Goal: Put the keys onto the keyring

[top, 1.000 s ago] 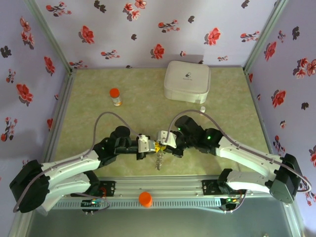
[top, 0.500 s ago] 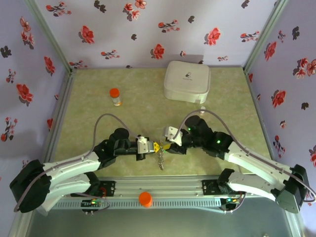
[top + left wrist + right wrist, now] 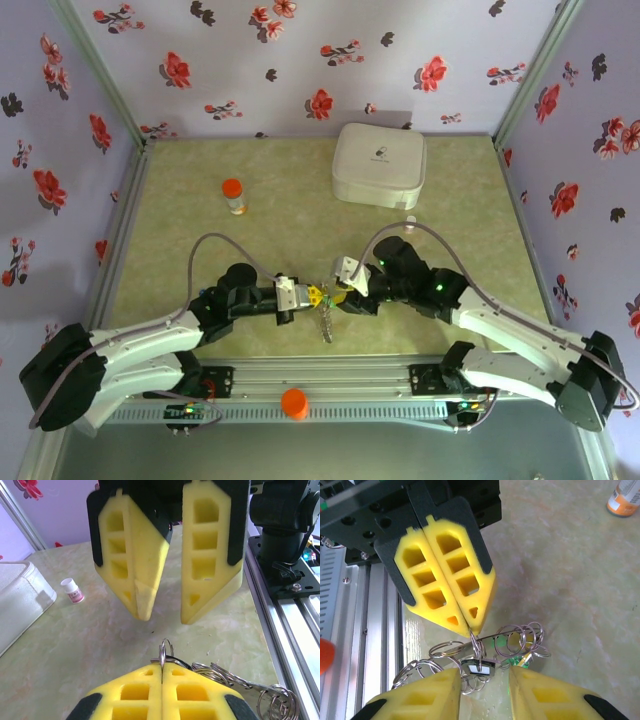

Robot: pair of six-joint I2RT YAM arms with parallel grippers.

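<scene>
the left gripper (image 3: 472,626) is closed tight, pinching one loop of the keyring (image 3: 520,636) – the rest trails as a silver tangle with the keys (image 3: 513,661) too jumbled to count, so threading looks unfinished; the right gripper (image 3: 484,680) stands partly open, holding nothing, jaws either side of that tangle.

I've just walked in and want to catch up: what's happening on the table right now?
The two arms meet tip to tip over the near middle of the table. The left gripper is shut, pinching a silver ring, and a tangled bunch of rings trails from it. The right gripper faces it with jaws apart, holding nothing. A green piece shows among the rings, too small to identify.
</scene>
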